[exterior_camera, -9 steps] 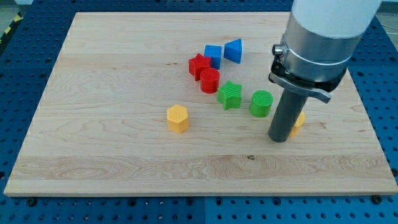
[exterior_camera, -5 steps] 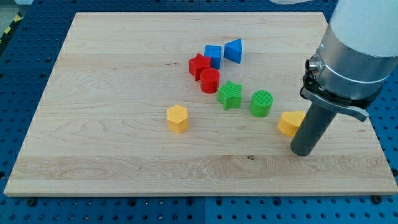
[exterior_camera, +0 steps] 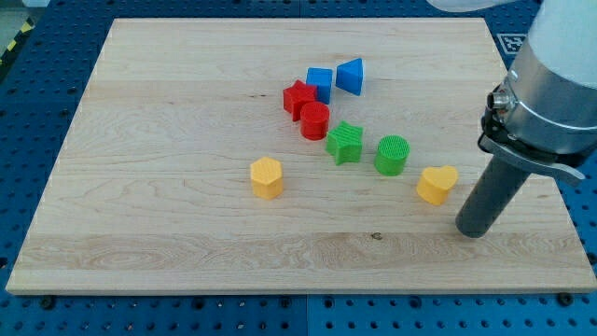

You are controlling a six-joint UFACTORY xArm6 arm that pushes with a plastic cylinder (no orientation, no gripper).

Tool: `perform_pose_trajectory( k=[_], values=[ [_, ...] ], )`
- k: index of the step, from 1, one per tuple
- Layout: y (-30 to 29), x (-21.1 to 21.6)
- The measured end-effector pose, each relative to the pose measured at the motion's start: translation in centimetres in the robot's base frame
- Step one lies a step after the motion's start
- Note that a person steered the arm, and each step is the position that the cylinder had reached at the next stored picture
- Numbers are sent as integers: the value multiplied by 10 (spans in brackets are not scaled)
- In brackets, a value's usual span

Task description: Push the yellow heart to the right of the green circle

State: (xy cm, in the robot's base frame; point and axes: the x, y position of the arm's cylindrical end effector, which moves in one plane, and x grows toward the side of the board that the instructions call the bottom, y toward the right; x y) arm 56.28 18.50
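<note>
The yellow heart (exterior_camera: pixel 437 184) lies on the wooden board (exterior_camera: pixel 168 140), to the lower right of the green circle (exterior_camera: pixel 392 155) with a small gap between them. My tip (exterior_camera: pixel 472 231) rests on the board to the lower right of the yellow heart, apart from it. The rod rises from the tip toward the view's upper right.
A green star (exterior_camera: pixel 344 143) sits left of the green circle. A red cylinder (exterior_camera: pixel 315 120), a red star (exterior_camera: pixel 298 97), a blue cube (exterior_camera: pixel 320 83) and a blue triangle (exterior_camera: pixel 351 76) cluster above. A yellow hexagon (exterior_camera: pixel 266 177) lies left of centre. The board's right edge is near my tip.
My tip has moved right and slightly down, from in front of the yellow heart to its lower right. The heart is now fully uncovered. The other blocks have not moved.
</note>
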Motion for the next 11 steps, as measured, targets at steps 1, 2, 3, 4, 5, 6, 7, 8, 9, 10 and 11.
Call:
perform_pose_trajectory(
  k=[1,2,3,4,5,6,7,8,9,10,11],
  values=[
    [9,2],
    [9,1],
    [2,8],
    [-2,7],
    [-2,-4],
    [-3,-6],
    [-9,-10],
    [-19,-10],
    [-32,-13],
    [-33,-38],
    [-33,-45]
  ],
)
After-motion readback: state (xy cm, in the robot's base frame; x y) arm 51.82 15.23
